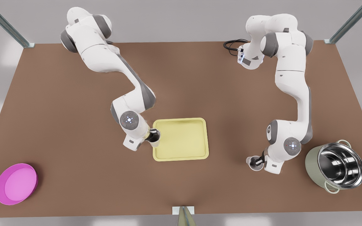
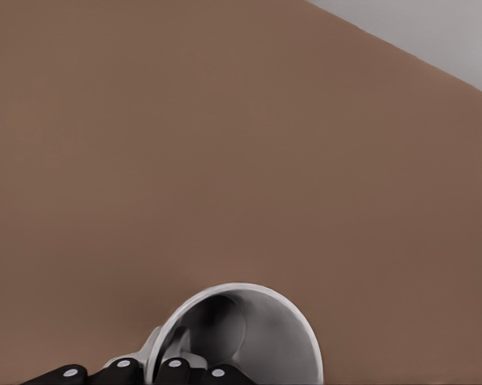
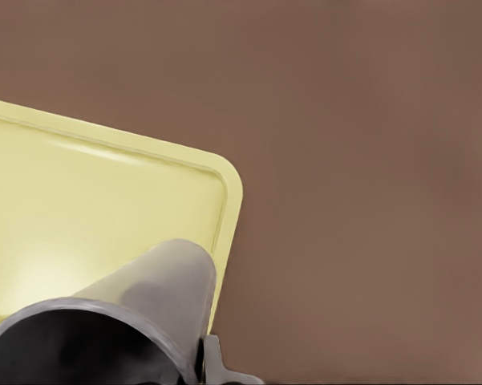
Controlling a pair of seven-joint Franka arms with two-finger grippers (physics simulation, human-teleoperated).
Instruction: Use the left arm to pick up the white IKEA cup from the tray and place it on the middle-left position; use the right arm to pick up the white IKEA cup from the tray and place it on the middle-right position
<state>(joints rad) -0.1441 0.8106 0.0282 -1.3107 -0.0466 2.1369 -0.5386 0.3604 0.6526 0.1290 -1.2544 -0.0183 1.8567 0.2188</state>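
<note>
Lower right of the front view: left gripper [image 1: 257, 162] clamped on the rim of smooth white tapered cup [image 1: 252, 163], wall pinched between black fingers [image 2: 174, 372], over matte brown table [image 1: 74, 125]. Farther up, at centre: right gripper [image 1: 153, 136] clamped likewise on second white cup [image 1: 155, 143], at left rim of rounded pale-yellow tray [image 1: 184, 153].

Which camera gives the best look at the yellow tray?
The front view: the whole tray lies there with all four rounded corners in sight. The right wrist view catches just one corner of it, partly behind the held cup. The left wrist view faces brown table past the other cup.
</note>
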